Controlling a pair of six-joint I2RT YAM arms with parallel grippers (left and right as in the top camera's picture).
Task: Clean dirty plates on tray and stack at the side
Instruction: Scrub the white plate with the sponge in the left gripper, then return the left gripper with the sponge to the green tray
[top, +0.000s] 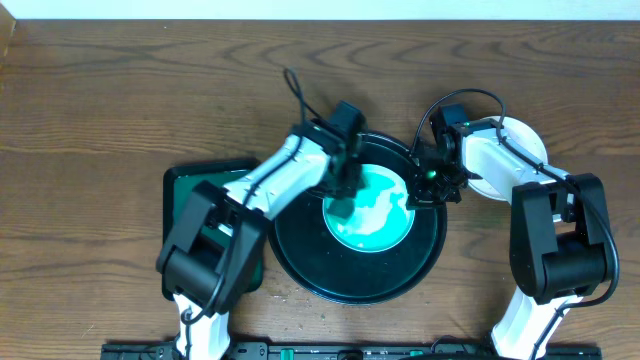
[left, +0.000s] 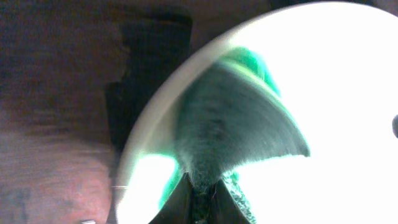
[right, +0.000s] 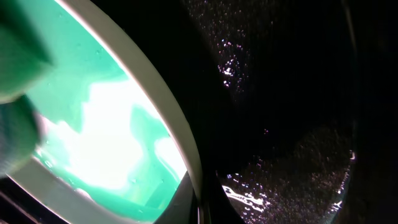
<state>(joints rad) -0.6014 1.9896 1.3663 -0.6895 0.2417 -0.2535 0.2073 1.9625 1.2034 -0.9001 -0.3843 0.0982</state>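
Mid-job on the large round dark tray (top: 300, 272): scrubbing a teal-smeared small round white plate (top: 385, 218) with a grey-green pad (left: 236, 118) clamped in the left tool (left: 205, 205), pinching its rim in the right tool (top: 432, 188), at least one wiped white plate (top: 518, 148) already aside on the wooden table (top: 100, 100).

1. This looks like a robotics lab bench rather than a home kitchen.
2. A white-and-black left arm (top: 215, 240) and right arm (top: 555, 235) stand at the near edge of a wooden table (top: 90, 100), with black cables (top: 295, 90) looping off them.
3. A black rail (top: 300, 351) runs along that edge by their bases.
4. The only housewares are a round dark tray (top: 300, 282), a teal-smeared plate (top: 385, 225), a cloth (left: 230, 124), a green rectangular tray (top: 180, 185) and a white plate (top: 520, 140).
5. A plain pale wall (top: 320, 8) backs the table.
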